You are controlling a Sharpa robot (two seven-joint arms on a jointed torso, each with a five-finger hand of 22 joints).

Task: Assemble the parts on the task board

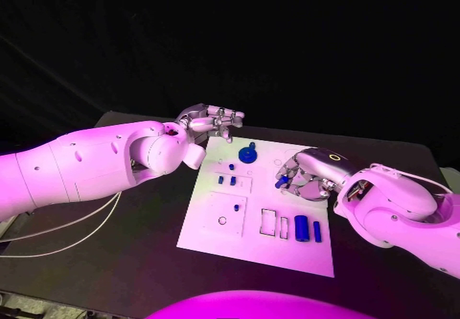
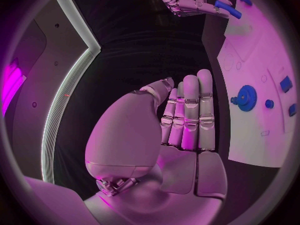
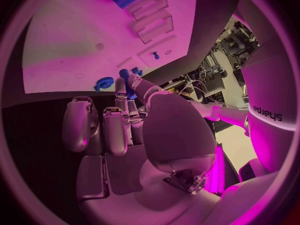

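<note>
The white task board (image 1: 213, 236) lies in the middle of the table. My right hand (image 1: 308, 174) hovers over the board's right side and pinches a small blue peg (image 1: 283, 181) at its fingertips; the left wrist view shows the same peg (image 2: 225, 9) in that hand (image 2: 190, 0), and it also shows in the right wrist view (image 3: 127, 78). My left hand (image 1: 211, 121) is beyond the board's far left corner, its fingers (image 2: 187, 110) stretched out and holding nothing. A blue gear (image 1: 247, 156) stands on the board's far part.
Four small blue pegs (image 1: 226, 179) stand on the board's left part. A blue cylinder (image 1: 302, 228) and a thinner blue piece (image 1: 317, 230) lie at its near right, beside two rectangular slots (image 1: 268, 222). A square recess (image 1: 228, 212) is at the near left. White cables (image 1: 67, 229) trail over the table's left.
</note>
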